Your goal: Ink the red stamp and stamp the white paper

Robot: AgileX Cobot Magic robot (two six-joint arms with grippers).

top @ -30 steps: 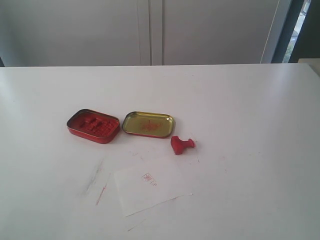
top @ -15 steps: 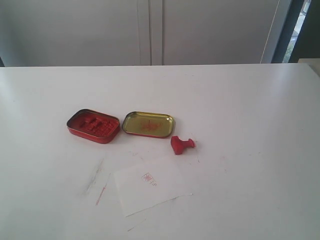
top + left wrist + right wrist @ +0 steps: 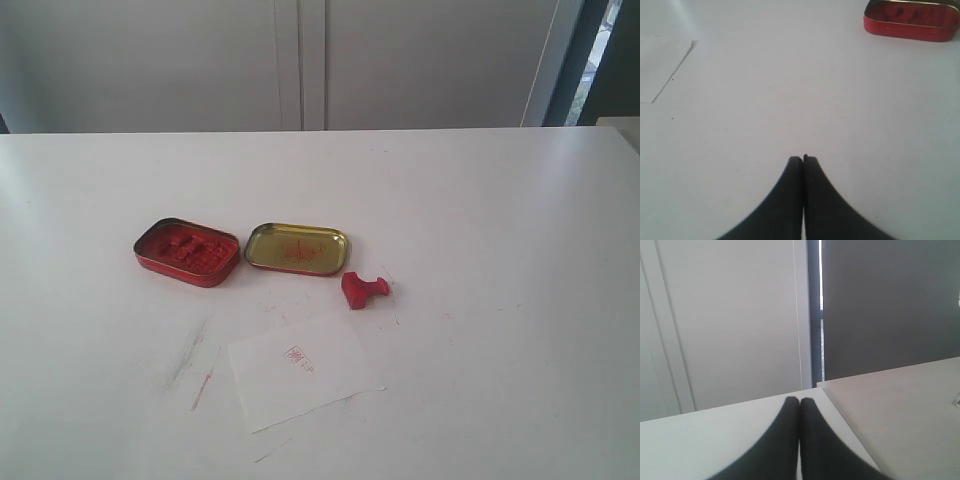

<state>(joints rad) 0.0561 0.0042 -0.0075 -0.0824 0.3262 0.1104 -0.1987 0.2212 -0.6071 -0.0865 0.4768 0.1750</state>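
Note:
The red stamp (image 3: 363,289) lies on its side on the white table, just right of the gold-lined tin lid (image 3: 296,248). The white paper (image 3: 302,371) lies in front of it, skewed, with a small red print near its middle. The red-filled ink tin (image 3: 187,252) sits open at the left and also shows in the left wrist view (image 3: 912,20), where a corner of the white paper (image 3: 660,65) appears too. My left gripper (image 3: 803,159) is shut on nothing over bare table. My right gripper (image 3: 799,401) is shut and empty, facing the table's far edge. Neither arm appears in the exterior view.
Red smears (image 3: 203,385) mark the table left of the paper. A second, beige table (image 3: 900,410) adjoins the white one beyond my right gripper. White cabinet doors (image 3: 300,60) stand behind the table.

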